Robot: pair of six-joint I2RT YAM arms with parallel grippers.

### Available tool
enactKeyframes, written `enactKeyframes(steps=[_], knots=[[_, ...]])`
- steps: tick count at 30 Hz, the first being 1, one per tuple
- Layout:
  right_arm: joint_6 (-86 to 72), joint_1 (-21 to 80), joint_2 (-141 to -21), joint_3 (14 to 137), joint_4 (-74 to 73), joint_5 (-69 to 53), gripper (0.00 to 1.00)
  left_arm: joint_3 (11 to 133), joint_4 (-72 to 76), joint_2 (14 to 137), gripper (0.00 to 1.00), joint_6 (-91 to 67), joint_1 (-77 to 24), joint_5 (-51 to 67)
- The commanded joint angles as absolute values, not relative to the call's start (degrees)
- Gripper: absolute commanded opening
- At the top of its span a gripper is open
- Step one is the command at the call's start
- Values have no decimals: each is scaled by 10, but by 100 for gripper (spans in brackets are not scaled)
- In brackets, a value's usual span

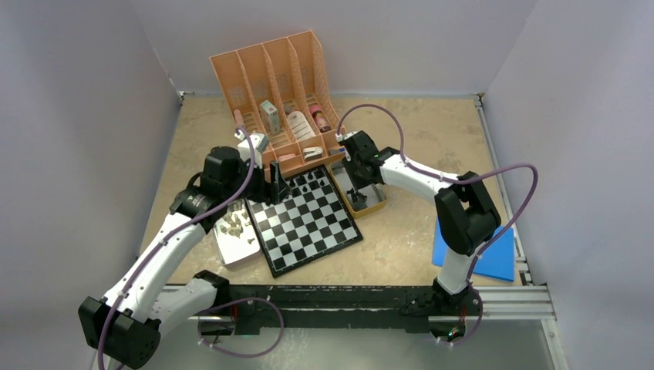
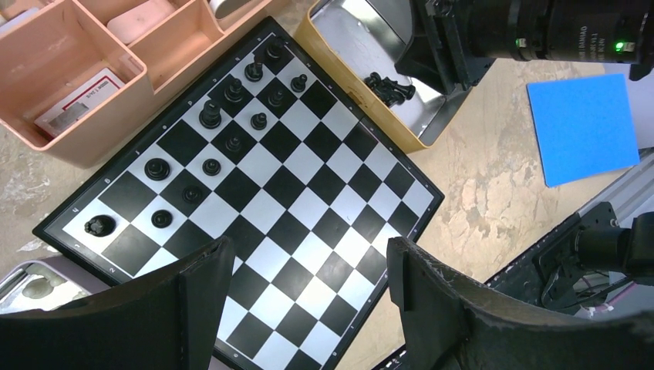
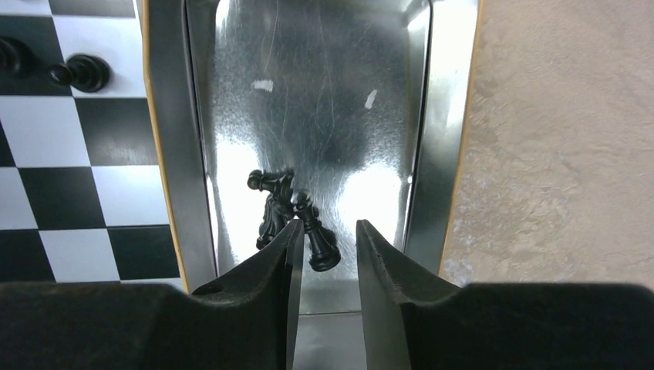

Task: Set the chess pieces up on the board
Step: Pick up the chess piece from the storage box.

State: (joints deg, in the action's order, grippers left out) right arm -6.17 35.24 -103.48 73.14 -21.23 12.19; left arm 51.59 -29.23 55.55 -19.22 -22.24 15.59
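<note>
Small black chess pieces (image 3: 318, 243) lie in shiny metal tray (image 3: 347, 92), beside checkered board (image 2: 347, 177). Likely light, hard, slippery. Best pinch thin middle. Right end effector (image 3: 328, 231) narrow, holding nothing. Left end effector (image 2: 308, 250) wide, empty.

Nothing legible — small print on the white card (image 2: 79, 99) in the peach organiser (image 2: 104, 135) is too blurred.

Board (image 1: 307, 220) sits between left tray (image 1: 241, 252) and right tray (image 1: 371, 209) (pieces (image 1: 231, 223) in both), organizer (image 1: 278, 85) behind.
</note>
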Motion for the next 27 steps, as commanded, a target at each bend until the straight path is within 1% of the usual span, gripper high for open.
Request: enactKeyframes(steps=[1,4,11,27], knots=[[-47,351,-1021,720,-235,97,35,509,-259,542,72,-184,-220,177],[-48,351,-1037,723,-250,91,37,511,-261,544,72,-185,-220,180],[-36,351,-1035,708,-244,100,39,508,-261,540,72,-187,-220,176],[-15,352,-1065,697,-228,92,40,509,-260,545,72,-188,-220,173]])
